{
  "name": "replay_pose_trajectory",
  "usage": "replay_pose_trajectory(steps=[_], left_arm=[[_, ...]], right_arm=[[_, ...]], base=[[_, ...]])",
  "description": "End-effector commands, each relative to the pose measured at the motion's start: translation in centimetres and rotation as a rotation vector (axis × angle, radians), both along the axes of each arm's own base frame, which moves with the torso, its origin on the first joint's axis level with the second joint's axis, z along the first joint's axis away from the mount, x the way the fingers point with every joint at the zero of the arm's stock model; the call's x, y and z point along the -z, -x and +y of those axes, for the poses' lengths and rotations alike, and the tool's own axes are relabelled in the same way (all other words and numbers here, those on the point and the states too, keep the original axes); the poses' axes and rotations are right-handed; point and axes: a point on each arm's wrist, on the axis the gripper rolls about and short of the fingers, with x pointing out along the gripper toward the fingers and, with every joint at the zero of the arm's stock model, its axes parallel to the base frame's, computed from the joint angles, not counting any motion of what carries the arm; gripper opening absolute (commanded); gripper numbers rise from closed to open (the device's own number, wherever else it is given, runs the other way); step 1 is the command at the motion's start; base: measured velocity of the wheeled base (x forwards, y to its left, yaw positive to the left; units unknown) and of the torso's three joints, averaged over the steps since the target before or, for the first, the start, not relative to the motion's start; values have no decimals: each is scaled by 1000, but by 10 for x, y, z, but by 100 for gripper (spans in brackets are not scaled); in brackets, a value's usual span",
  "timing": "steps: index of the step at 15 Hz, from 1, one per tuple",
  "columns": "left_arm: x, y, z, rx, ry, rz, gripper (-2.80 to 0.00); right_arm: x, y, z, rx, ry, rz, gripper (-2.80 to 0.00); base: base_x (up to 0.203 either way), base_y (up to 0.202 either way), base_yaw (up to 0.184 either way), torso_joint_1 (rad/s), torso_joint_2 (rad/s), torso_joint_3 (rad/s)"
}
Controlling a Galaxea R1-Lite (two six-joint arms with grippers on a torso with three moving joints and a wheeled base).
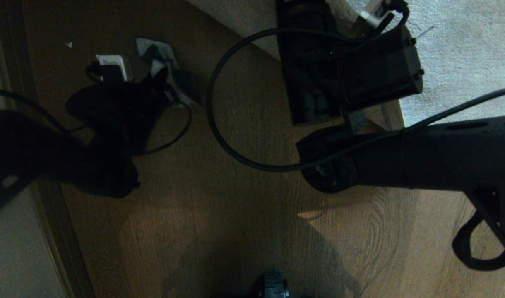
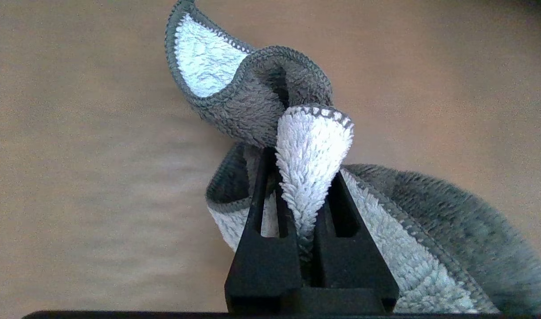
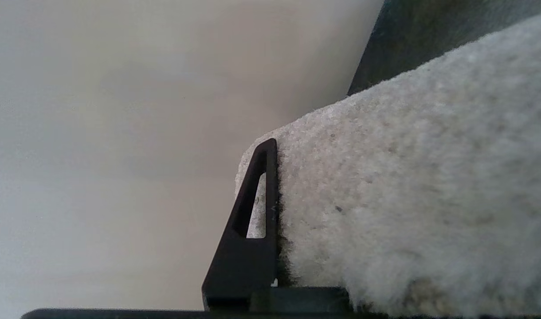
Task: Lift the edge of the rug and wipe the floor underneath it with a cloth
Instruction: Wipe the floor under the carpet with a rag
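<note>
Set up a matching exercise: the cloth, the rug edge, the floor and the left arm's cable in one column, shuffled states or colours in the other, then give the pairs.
1. cloth
2. rug edge
3. floor
4. left arm's cable

A. brown wood grain
B. pinched in the right gripper
C. black loop
D. grey and white, clamped in the left gripper

Pairs: 1-D, 2-B, 3-A, 4-C

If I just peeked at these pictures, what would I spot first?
Probably the fluffy grey and white cloth pinched in the left gripper over the brown floor. Next, the right gripper, jaws clamped on the pale rug edge, holds it off the floor at the rug's corner.
</note>
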Motion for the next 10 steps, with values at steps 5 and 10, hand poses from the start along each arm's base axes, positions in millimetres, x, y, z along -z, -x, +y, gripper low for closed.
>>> replay_pose_trajectory(steps=[5,10], left_arm=[[-5,1,43,-105,2,-40,-280],[-9,21,41,-98,0,-23,-280]], right_arm=[[3,7,6,-19,-24,-22,-280],[5,6,7,-20,-20,-18,-280]], base=[[0,0,0,0,0,0],[0,0,0,0,0,0]])
